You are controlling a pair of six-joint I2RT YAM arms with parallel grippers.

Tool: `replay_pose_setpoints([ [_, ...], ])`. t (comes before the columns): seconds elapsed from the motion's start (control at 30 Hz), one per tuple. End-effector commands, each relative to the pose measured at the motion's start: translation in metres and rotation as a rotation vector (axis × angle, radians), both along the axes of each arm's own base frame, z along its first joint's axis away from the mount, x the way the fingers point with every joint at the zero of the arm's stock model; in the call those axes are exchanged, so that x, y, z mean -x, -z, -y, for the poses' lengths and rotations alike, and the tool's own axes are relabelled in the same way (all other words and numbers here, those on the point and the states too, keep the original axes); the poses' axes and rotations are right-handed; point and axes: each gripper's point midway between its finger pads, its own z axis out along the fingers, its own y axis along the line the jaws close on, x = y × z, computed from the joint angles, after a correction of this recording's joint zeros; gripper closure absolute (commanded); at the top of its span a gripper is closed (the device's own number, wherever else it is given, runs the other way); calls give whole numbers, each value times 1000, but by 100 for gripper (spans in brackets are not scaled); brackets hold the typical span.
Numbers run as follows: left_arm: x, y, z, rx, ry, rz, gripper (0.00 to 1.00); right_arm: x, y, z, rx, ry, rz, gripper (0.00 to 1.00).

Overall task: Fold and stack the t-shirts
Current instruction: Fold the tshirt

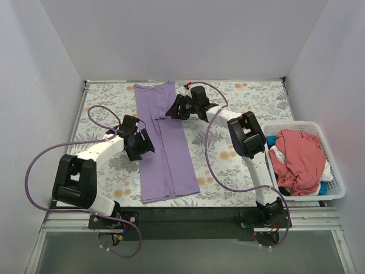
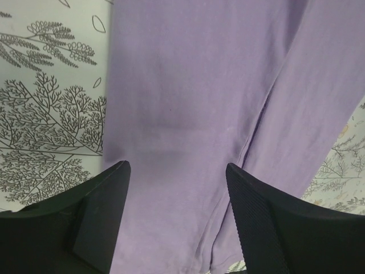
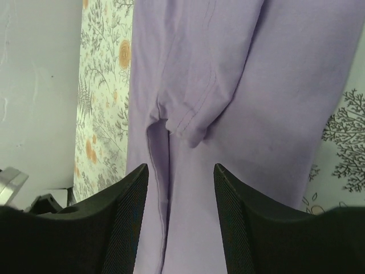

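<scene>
A lavender t-shirt (image 1: 165, 148) lies flat on the table, folded lengthwise into a long strip that runs from the back edge toward me. My left gripper (image 1: 148, 142) is at the strip's left edge, about halfway along. In the left wrist view this gripper (image 2: 177, 168) is open, with lavender cloth (image 2: 199, 85) spread under the gap. My right gripper (image 1: 170, 109) is at the strip's right edge near the far end. It (image 3: 181, 168) is open too, just short of a tucked-in sleeve hem (image 3: 191, 128). A coral-pink t-shirt (image 1: 299, 157) lies crumpled in the basket.
The white slatted basket (image 1: 337, 191) stands at the table's right edge, with bits of white cloth (image 1: 275, 153) and blue cloth (image 1: 326, 186) under the pink shirt. A floral cover (image 1: 239, 108) lies over the table. Plain walls close in the back and both sides.
</scene>
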Motion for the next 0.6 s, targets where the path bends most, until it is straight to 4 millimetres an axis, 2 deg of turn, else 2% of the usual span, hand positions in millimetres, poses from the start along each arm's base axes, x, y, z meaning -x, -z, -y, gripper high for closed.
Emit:
replay_pose_setpoints([
  [0.0,11,-8,4,38,9,1,35,-26,-41,-14,-116,44,69,44],
  [0.1,23,-1,3,41,12,-32,40,-28,-30,-16,-121,61,38,44],
  [0.33,46,12,2,46,32,-110,48,-31,-17,-23,-145,81,2,46],
  [0.57,53,15,2,51,42,-128,49,-30,-3,-36,-164,67,-34,49],
])
